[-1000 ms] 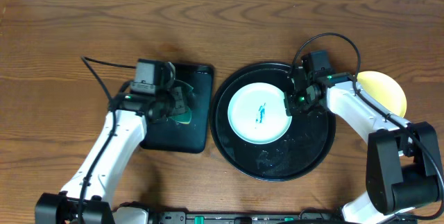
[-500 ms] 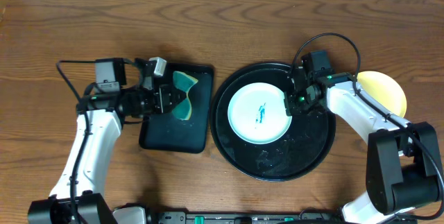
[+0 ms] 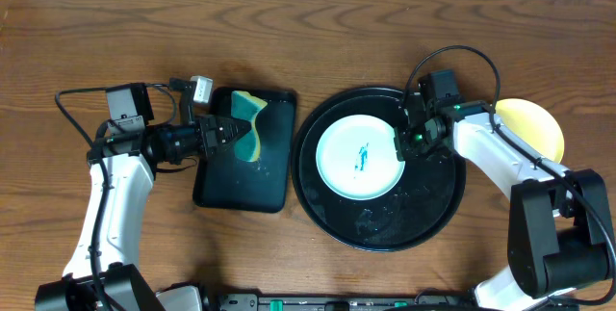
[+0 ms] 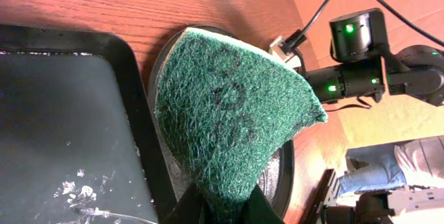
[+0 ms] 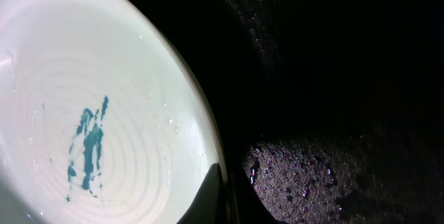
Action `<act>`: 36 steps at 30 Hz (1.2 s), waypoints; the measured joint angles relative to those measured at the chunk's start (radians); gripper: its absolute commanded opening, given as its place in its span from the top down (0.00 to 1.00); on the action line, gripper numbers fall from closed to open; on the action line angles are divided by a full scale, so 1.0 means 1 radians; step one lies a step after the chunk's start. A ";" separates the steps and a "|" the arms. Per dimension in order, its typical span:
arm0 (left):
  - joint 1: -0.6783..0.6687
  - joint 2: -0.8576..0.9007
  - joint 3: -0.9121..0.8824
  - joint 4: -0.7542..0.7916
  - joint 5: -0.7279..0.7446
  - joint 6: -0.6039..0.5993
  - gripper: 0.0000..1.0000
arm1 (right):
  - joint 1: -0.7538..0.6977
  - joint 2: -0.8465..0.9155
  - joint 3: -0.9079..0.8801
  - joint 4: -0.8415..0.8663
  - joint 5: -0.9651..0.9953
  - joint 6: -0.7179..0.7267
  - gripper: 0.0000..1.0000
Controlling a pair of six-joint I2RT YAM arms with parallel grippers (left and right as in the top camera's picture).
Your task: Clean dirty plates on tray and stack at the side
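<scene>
A pale mint plate with a teal smudge lies on the round black tray. My right gripper is shut on the plate's right rim; the right wrist view shows the plate with a finger over its edge. A yellow plate lies on the table right of the tray. My left gripper is shut on a green scouring sponge and holds it over the rectangular black tray. In the left wrist view the sponge fills the middle. A third plate is not in view.
The rectangular tray holds white flecks of residue. The round tray's floor is wet and speckled. The right arm's cable loops above the round tray. Bare wooden table lies behind both trays.
My left arm has swung back to the left and turned, lifting the green sponge off the rectangular tray. The right gripper and the plate have not moved.
</scene>
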 measured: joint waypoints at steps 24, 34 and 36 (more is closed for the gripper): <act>0.000 0.000 0.000 -0.010 0.003 0.002 0.93 | 0.000 0.000 0.000 0.002 0.000 0.000 0.99; -0.132 0.000 0.000 -0.044 -0.468 -0.169 0.93 | 0.000 0.000 0.000 0.006 0.000 0.000 0.99; -0.188 0.000 0.000 -0.052 -0.643 -0.259 0.93 | 0.000 0.000 0.000 0.006 0.000 0.000 0.99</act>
